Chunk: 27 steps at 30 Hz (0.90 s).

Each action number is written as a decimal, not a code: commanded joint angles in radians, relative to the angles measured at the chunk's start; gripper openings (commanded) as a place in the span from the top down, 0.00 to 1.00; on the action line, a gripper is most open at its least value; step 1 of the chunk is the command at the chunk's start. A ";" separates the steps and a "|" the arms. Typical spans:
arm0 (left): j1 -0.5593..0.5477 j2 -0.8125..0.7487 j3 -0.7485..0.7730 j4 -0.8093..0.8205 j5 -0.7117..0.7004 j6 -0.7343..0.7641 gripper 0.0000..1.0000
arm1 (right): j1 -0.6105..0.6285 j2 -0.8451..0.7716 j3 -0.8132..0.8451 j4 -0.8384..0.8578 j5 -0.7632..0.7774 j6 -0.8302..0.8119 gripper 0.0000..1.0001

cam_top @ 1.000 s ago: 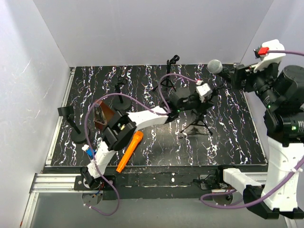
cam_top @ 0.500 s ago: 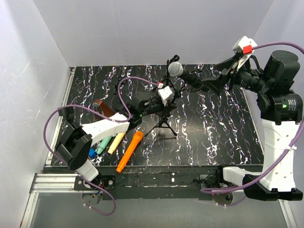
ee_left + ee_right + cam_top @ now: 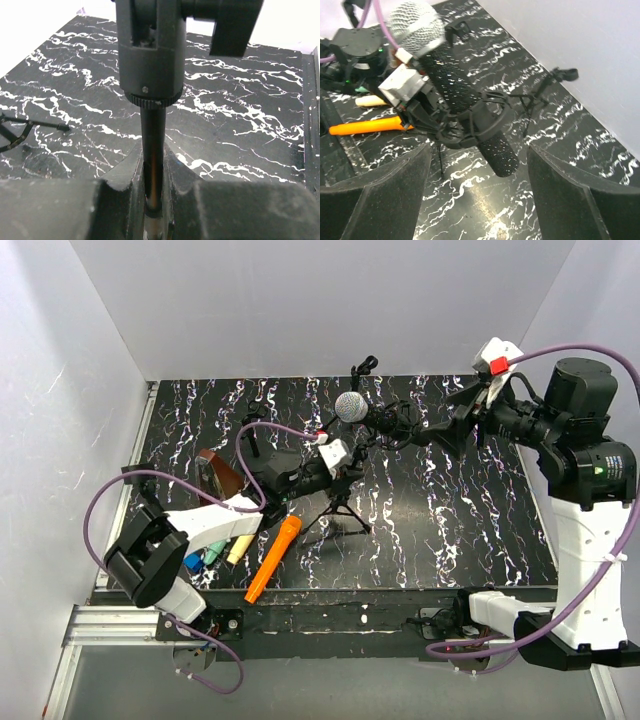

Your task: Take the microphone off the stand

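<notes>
Both arms now address the stand. The left end effector is pressed together on its pole, and the right end effector is spread to either side of the microphone tail, not gripping. Over the last second the stand has been carried from the right of the tabletop to its centre. The microphone remains seated in the clip, so extraction is probably next.

The black microphone with a silver mesh head sits tilted, clipped into the top of the slim black tripod stand.
</notes>
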 commanded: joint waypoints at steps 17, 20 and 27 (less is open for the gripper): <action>0.016 0.261 0.139 0.368 0.025 -0.047 0.49 | -0.080 0.071 0.005 0.092 0.085 0.093 0.12; 0.018 0.186 0.099 0.304 -0.004 0.018 0.28 | -0.080 0.028 -0.025 0.054 0.072 0.084 0.10; 0.033 -0.083 0.076 -0.035 -0.045 0.117 0.17 | -0.079 0.006 0.030 -0.048 -0.047 -0.174 0.06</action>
